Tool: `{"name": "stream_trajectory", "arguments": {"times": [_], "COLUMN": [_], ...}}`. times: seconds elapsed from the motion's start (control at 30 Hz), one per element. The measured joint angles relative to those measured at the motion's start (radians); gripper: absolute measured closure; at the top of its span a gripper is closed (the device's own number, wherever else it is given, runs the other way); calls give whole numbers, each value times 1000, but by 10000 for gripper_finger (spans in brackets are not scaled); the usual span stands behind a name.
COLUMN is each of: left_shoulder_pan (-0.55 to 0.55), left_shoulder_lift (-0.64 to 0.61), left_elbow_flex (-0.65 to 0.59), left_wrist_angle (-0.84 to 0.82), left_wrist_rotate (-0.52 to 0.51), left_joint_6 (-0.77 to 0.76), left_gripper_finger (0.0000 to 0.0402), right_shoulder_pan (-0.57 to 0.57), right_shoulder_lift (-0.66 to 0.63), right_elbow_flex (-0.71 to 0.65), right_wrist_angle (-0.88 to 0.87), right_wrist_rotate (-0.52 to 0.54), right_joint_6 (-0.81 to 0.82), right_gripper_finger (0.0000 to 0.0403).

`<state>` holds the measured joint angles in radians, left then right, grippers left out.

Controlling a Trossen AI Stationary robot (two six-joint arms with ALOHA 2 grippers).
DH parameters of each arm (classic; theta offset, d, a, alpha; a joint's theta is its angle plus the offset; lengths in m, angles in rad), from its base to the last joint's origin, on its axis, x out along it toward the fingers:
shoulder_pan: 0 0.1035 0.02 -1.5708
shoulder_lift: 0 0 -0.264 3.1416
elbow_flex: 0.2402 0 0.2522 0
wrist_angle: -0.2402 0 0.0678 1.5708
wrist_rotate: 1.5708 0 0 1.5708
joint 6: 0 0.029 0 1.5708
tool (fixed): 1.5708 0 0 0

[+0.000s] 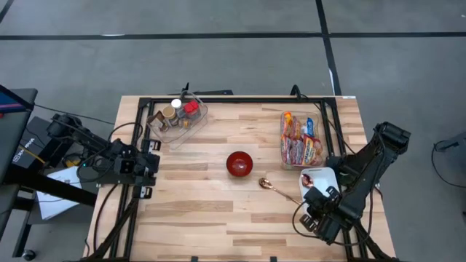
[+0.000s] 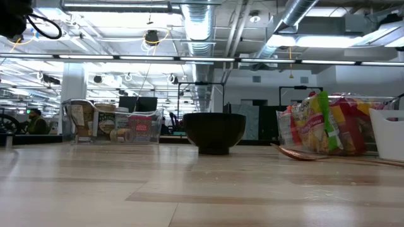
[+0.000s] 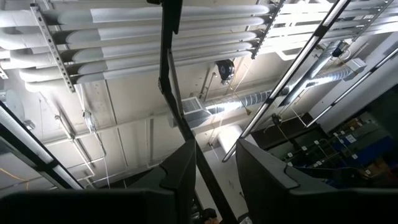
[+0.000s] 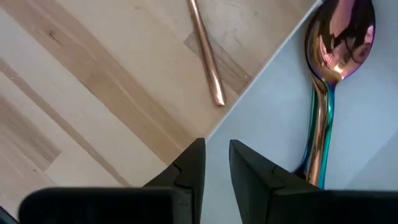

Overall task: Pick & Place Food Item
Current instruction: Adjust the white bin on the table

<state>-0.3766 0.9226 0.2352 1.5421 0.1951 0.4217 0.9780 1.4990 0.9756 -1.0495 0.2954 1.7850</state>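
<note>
The food items are colourful packets (image 1: 301, 140) standing in a clear bin (image 1: 285, 153) at the table's right, also seen in the low view (image 2: 322, 123). A red bowl (image 1: 239, 163) sits mid-table. My right gripper (image 1: 314, 206) (image 4: 216, 158) hangs pointing down over the near edge of a white tray (image 4: 354, 155). Its fingers are a narrow gap apart with nothing between them. My left gripper (image 1: 149, 164) (image 3: 214, 152) waits at the table's left edge, tipped up toward the ceiling, open and holding nothing.
A copper spoon (image 1: 277, 188) (image 4: 205, 56) lies on the wood between the bowl and the tray. An iridescent spoon (image 4: 326, 81) lies in the tray (image 1: 324, 175). A clear bin of spice jars (image 1: 177, 116) stands at the far left. Bare wood spans the near half.
</note>
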Motion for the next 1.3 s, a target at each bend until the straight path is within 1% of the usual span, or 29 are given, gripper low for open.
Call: {"name": "stream_trajectory", "arguments": {"times": [0.1, 0.33, 0.4, 0.47, 0.6, 0.87, 1.07, 1.3], "left_shoulder_pan": [0, 0, 0, 0, 0, 0, 0, 0], "left_shoulder_lift": [0, 0, 0, 0, 0, 0, 0, 0], "left_elbow_flex": [0, 0, 0, 0, 0, 0, 0, 0], "left_wrist_angle": [0, 0, 0, 0, 0, 0, 0, 0], "left_wrist_rotate": [0, 0, 0, 0, 0, 0, 0, 0], "left_joint_6": [0, 0, 0, 0, 0, 0, 0, 0], "left_gripper_finger": [294, 294, 294, 294, 294, 294, 294, 294], "right_shoulder_pan": [-1, -6, -6, -6, -5, -5, -6, -6], "right_shoulder_lift": [0, 0, 0, 0, 0, 0, 0, 0], "right_elbow_flex": [0, 0, 0, 0, 0, 0, 0, 0], "right_wrist_angle": [8, -53, -54, -45, 14, 45, 77, 53], "right_wrist_rotate": [1, -10, -37, -67, -81, -80, -49, -40], "right_joint_6": [-13, 4, 11, 13, -2, -16, -47, -49], "right_gripper_finger": [336, 336, 336, 336, 336, 336, 336, 336]}}
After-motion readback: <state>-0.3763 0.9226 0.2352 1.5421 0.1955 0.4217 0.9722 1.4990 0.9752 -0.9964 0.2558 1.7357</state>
